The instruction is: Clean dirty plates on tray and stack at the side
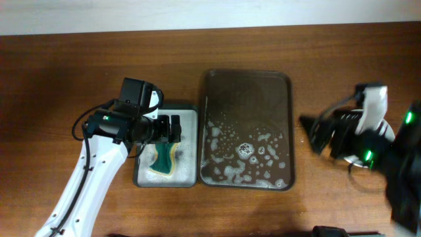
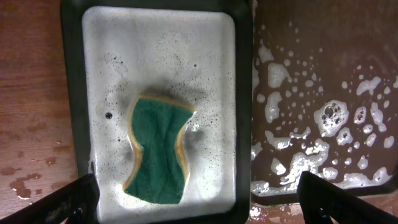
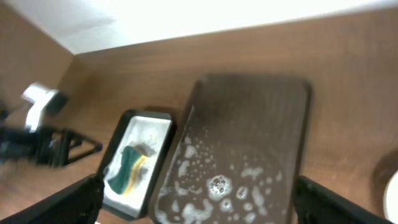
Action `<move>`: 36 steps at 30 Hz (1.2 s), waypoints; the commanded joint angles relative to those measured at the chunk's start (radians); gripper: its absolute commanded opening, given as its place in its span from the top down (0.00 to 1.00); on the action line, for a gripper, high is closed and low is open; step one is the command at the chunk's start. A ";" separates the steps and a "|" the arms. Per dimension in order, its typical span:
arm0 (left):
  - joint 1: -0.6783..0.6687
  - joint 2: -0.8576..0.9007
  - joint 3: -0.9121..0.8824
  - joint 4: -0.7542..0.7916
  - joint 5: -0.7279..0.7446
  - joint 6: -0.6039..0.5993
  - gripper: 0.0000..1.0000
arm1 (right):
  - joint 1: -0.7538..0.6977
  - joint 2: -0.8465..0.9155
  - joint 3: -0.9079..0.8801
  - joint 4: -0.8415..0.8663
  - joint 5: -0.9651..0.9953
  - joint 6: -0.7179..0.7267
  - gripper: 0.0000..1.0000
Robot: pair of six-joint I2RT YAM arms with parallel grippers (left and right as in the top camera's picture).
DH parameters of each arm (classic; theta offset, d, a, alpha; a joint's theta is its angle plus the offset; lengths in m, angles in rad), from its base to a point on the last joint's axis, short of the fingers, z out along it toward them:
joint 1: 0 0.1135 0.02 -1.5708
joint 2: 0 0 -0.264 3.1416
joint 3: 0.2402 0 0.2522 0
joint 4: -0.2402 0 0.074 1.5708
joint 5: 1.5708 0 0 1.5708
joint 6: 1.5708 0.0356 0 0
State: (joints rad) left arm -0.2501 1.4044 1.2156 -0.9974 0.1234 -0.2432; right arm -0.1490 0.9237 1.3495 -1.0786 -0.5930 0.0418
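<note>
The large dark brown tray lies at the table's middle, wet, with soap foam over its near half and no plate on it; it also shows in the left wrist view and the right wrist view. The plates are mostly hidden: only a white curved edge shows at the right margin of the right wrist view, and I cannot tell how many plates there are. My left gripper hangs open and empty over the small grey tray. My right gripper is open and empty, to the right of the brown tray.
A small grey dark-rimmed tray full of suds touches the brown tray's left side. A green and yellow sponge lies in it. Water spots mark the wooden table.
</note>
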 commanded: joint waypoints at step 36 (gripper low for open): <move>-0.004 -0.292 -0.063 0.104 -0.142 0.008 0.00 | 0.273 -0.917 -1.344 1.014 0.463 -0.116 0.01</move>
State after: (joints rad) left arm -0.2520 1.3190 1.2045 -0.9817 0.0658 -0.2428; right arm 0.1196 0.0120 0.0128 -0.0620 -0.1402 -0.0727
